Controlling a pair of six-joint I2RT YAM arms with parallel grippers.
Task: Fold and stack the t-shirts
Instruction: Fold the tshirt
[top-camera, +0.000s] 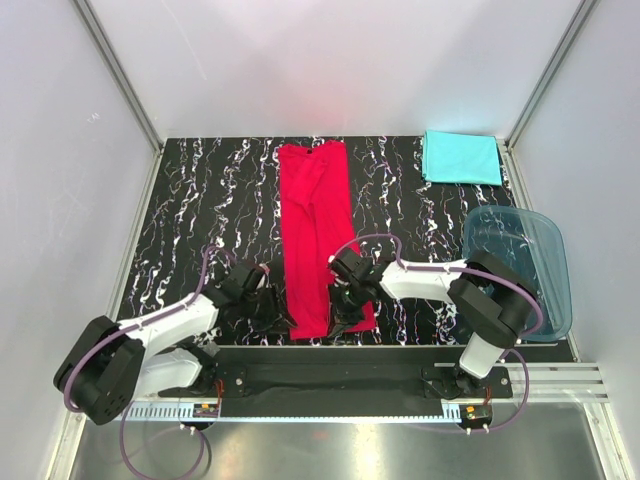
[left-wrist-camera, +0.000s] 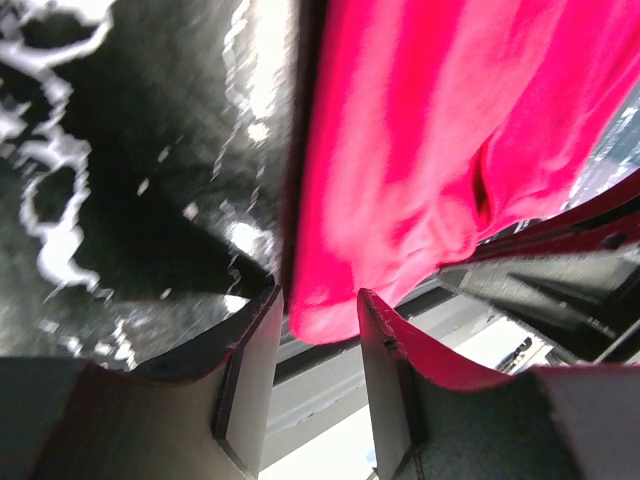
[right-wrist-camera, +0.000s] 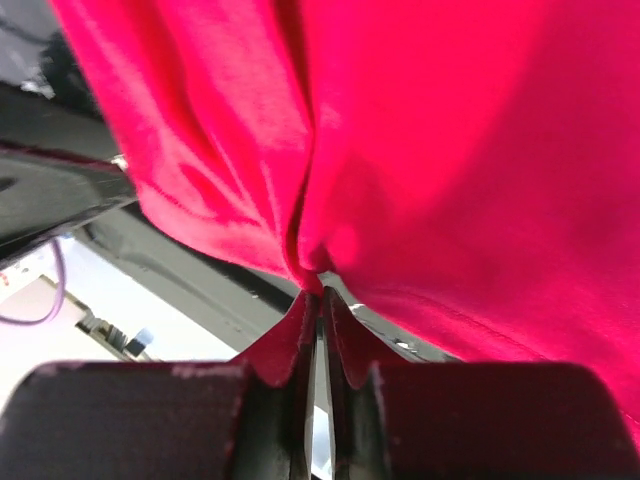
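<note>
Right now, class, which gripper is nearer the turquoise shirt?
Right. The right gripper pinches the red shirt at the middle of its near edge; the left gripper sits at its near left corner.

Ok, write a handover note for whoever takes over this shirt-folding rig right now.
Left gripper: open, at the near left corner of the bright red cloth t-shirt, not gripping it.
Right gripper: shut on the middle of that shirt's near edge.
Red shirt lies as a long narrow strip in the middle of the black marbled table; the turquoise cloth t-shirt lies folded at the far right corner.
Done: turquoise folded, red narrowed lengthwise. Left: fold red crosswise, stack both.
</note>
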